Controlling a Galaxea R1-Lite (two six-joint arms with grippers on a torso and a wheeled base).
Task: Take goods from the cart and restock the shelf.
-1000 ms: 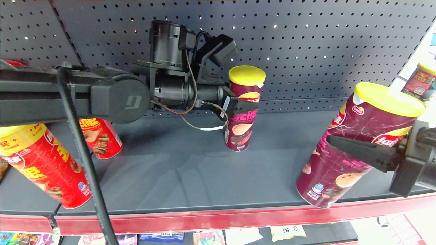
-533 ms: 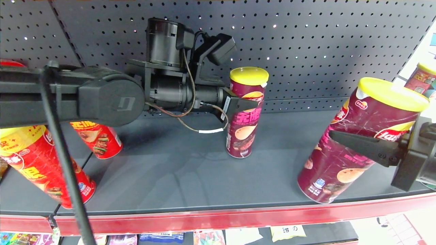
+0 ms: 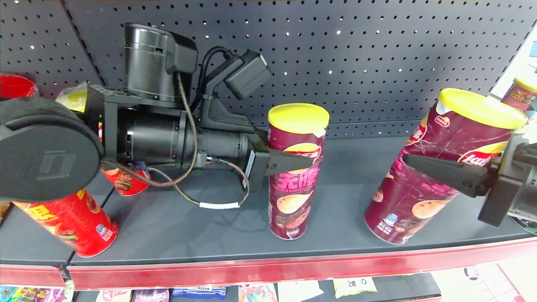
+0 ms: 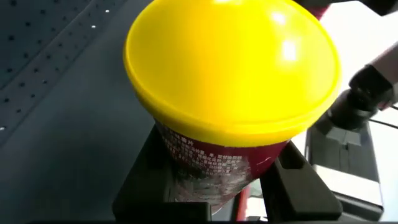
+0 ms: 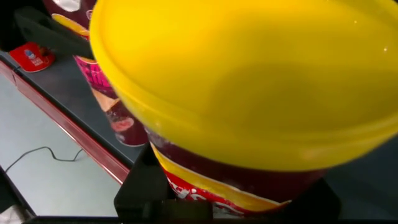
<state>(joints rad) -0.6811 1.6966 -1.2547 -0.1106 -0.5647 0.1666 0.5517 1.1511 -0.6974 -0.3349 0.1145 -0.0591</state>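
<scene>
At the left front of the dark grey metal shelf [image 3: 201, 235] sits a red cylindrical chip can [image 3: 79, 226]. A second red can [image 3: 123, 182] is farther back, partly hidden by the left arm. Mid-shelf, the left gripper [image 3: 295, 161] has its jaws closed around the upper part of a yellow-lidded maroon cylindrical chip can [image 3: 293, 201]. This can stands upright on the shelf near the red front strip [image 3: 251, 268]. To the right, the right gripper [image 3: 436, 165] clamps a second maroon yellow-lidded can [image 3: 409, 205], which is tilted with its base low by the shelf's front edge; whether it touches there cannot be told. Both lids are on, hiding the contents. Another can [image 3: 517, 94] shows at the far right, past the perforated back panel [image 3: 377, 50].
</scene>
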